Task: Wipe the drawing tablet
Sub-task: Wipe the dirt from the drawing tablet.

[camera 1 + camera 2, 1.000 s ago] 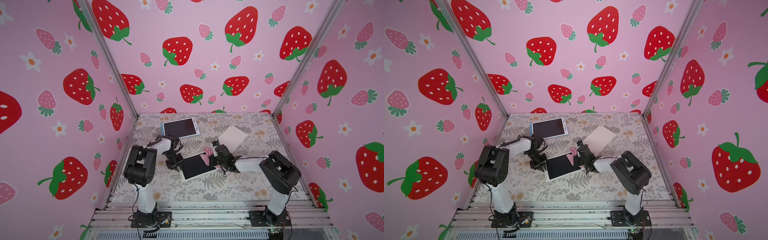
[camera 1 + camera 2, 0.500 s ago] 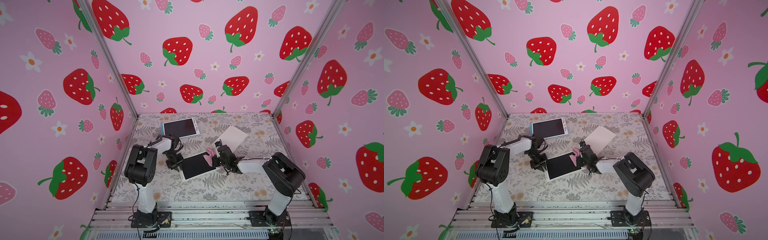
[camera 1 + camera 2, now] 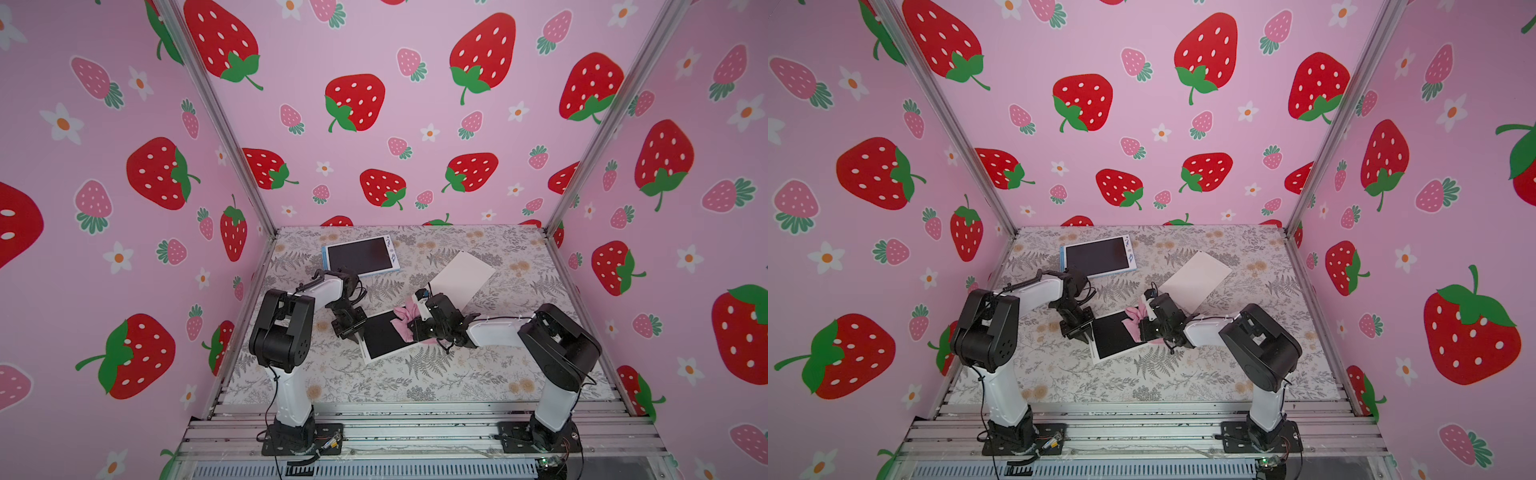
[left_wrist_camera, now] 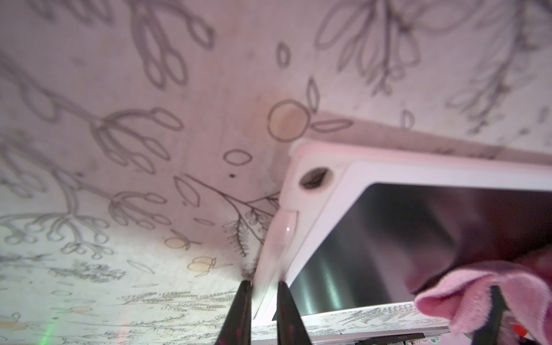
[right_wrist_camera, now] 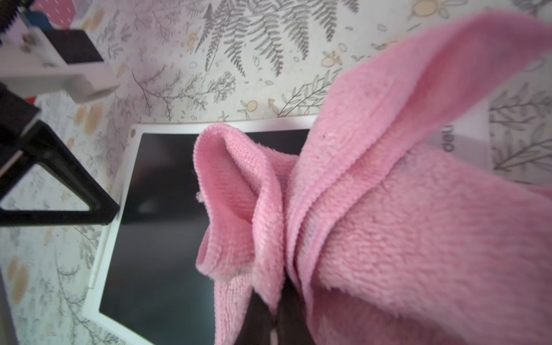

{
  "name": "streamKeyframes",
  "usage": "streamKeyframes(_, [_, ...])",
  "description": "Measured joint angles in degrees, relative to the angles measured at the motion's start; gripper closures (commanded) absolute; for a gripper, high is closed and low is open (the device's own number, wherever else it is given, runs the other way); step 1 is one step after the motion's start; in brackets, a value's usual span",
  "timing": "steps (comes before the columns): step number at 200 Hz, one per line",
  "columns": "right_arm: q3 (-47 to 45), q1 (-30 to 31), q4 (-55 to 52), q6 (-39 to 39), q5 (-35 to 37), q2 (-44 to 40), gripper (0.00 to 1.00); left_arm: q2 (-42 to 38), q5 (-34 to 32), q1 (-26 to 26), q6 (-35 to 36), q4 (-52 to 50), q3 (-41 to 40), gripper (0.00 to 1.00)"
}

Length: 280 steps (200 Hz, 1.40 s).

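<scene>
The left gripper's (image 4: 263, 286) jaws pinch the white frame of the tablet (image 3: 384, 334) at its left edge. The right gripper's (image 5: 276, 310) jaws are pressed together on a bunched pink cloth (image 5: 388, 209). The tablet lies flat, mid-table (image 3: 415, 374), between the two grippers, with the cloth resting on the right part of its dark screen. Against a second ago, the left arm and the tablet sit where they were. The cloth has come slightly nearer the front and further onto the screen from the far right corner. Counted from largest down, there are two arms, two tablets, one white sheet (image 3: 461, 276) and one cloth. The second tablet (image 3: 360, 255), blue-edged, lies at the back left, and the sheet lies at the back right, just behind the right gripper. Both top views show the second tablet and the sheet, which the left wrist view lacks. The left wrist view alone shows the fingers (image 4: 239, 310) straddling the frame, with a round hole in the corner beyond them. The right wrist view alone shows lettering on a white strip behind the cloth, and the cloth hides most of its own fingers.
</scene>
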Motion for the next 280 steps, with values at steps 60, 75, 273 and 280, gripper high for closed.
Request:
streamKeyframes(60, [1.97, 4.37, -1.25, -1.64, 3.39, -0.24, 1.00, -0.02, 0.02, -0.02, 0.04, 0.00, 0.02, 0.84])
streamKeyframes(75, [1.60, 6.34, -2.27, -1.33, 3.30, -0.24, 1.00, -0.02, 0.02, -0.02, 0.04, 0.00, 0.02, 0.84])
streamKeyframes(273, [1.73, 3.52, -7.61, -2.03, 11.98, -3.39, 1.00, 0.13, 0.26, -0.07, 0.04, 0.15, 0.02, 0.84])
streamKeyframes(280, [3.61, 3.72, -7.89, -2.49, 12.76, -1.79, 1.00, 0.26, 0.28, -0.04, 0.04, 0.15, 0.02, 0.84])
